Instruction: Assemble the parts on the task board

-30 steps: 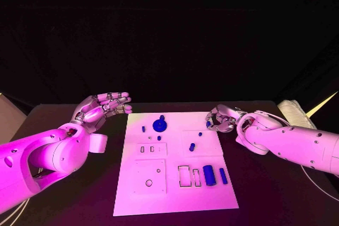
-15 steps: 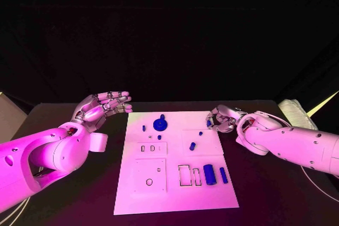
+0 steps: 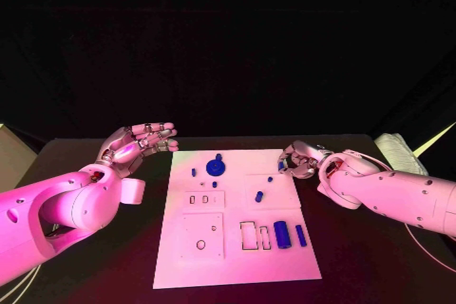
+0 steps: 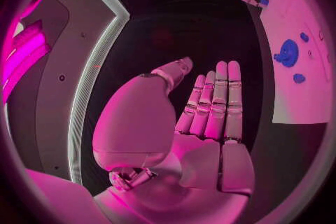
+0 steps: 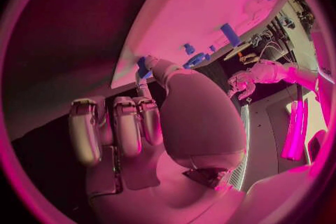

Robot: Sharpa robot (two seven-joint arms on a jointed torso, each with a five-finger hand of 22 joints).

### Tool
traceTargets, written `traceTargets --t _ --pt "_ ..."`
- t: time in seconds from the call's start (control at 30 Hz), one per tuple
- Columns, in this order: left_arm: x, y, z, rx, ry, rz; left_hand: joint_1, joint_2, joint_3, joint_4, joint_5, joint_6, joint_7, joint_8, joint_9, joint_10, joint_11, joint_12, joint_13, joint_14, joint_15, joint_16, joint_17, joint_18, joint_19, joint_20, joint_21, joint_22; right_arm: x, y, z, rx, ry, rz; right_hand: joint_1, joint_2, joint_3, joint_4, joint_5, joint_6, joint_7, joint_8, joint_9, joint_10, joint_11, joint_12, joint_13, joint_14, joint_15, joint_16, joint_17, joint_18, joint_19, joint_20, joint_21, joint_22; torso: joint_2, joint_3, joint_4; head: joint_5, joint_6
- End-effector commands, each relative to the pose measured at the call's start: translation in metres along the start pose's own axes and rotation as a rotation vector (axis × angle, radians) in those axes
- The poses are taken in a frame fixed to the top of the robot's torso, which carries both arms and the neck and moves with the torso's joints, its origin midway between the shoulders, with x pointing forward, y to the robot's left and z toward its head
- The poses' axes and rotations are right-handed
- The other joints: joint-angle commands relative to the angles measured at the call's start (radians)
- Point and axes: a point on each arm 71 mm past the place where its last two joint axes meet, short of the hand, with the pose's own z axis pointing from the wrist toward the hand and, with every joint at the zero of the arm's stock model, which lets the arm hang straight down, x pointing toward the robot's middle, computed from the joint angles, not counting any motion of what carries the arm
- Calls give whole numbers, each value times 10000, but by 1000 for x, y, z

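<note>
Black table under coloured light, dark backdrop behind. The white task board lies flat in the middle of the table, long side running away from the robot.

Near half of the board: a blue cylinder lies on its side beside two outlined rectangular slots, and a thin blue bar lies just beside it toward the board's right edge. An oval recess sits nearer the left edge.

Middle of the board: a short blue peg right of centre; a smaller blue piece just beyond it.

Far half: a round blue part stands near the far edge, left of centre, with small blue pieces close by it.

Left hand is held above the table off the board's far left corner, clear of the board. Wrist view shows its fingers straight and side by side, thumb apart, nothing held.

Right hand sits at the board's right edge, far end. Fingers curl inward; thumb and a fingertip pinch a small blue part just over the board's edge.
</note>
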Motion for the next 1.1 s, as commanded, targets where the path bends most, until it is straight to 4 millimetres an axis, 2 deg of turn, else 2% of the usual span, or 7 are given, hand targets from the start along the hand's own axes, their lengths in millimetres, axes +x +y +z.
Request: traceTargets --t 0.03,0.23,0.47,0.6,0.8,0.87,1.1 --pt "2 -1 0 71 165 -83 -57 58 65 -10 8 -69 188 2 12 -76 10 47 5 -56 13 30 16 4 -70 -6 66 16 0 2 0 -83 -183 -17 -151 33 66 16 8 125 -55 117 74 958 -74 24 2522 1040 -72 37 2628 -68 897 -92 24 2422 -3 4 -9 12 -2" --pt "0 -1 0 60 127 -64 -57 72 82 -3 9 -67 190 6 15 -76 11 49 5 -61 14 32 28 7 -88 -1 91 31 1 8 -2 -3 -374 100 -245 233 228 3 279 350 -210 348 203 953 -212 13 2516 1040 -186 37 2628 -89 940 -200 95 2484 -1 10 -5 36 13" --pt "0 -1 0 41 112 -56 -57 72 82 -3 9 -67 190 6 15 -76 11 49 5 -61 14 32 28 7 -88 -1 91 31 -7 17 -3 25 -502 285 -246 219 276 -85 445 360 -247 426 261 940 -254 -12 2500 1040 -229 37 2628 -82 926 -245 68 2463 -44 -44 15 1 38" --pt "0 -1 0 29 107 -53 -57 72 82 -3 9 -67 190 6 15 -76 11 49 5 -61 14 32 28 7 -88 -1 91 31 -16 30 -2 -78 -638 360 -247 219 279 -88 452 359 -247 429 263 942 -255 -9 2502 1040 -230 37 2628 -79 921 -247 60 2457 -46 -44 11 27 57" --pt "1 -1 1 20 108 -53 -57 72 82 -3 9 -67 190 6 15 -76 11 49 5 -61 14 32 28 7 -88 -1 91 31 -18 64 -2 -305 -732 450 -252 256 340 -151 603 355 -264 488 310 947 -276 -1 2508 1040 -246 37 2628 -91 944 -271 98 2489 -111 -105 10 102 33" --pt "1 0 1 16 117 -57 -56 71 89 -3 8 -67 189 8 16 -74 11 51 5 -64 14 33 36 9 -99 1 106 40 -13 80 -2 -378 -642 540 -291 277 396 -204 805 283 -252 514 347 927 -274 -39 2483 1040 -247 37 2628 -114 990 -282 177 2554 -130 -130 8 118 10" --pt "3 1 3 -23 136 -64 -56 71 89 -3 8 -67 189 8 16 -74 11 51 5 -64 14 33 36 9 -99 1 106 40 6 125 -3 -777 -172 746 -310 283 405 -215 829 269 -252 526 360 924 -273 -44 2480 1040 -244 37 2628 -109 981 -282 161 2542 -160 -190 -6 166 -109"
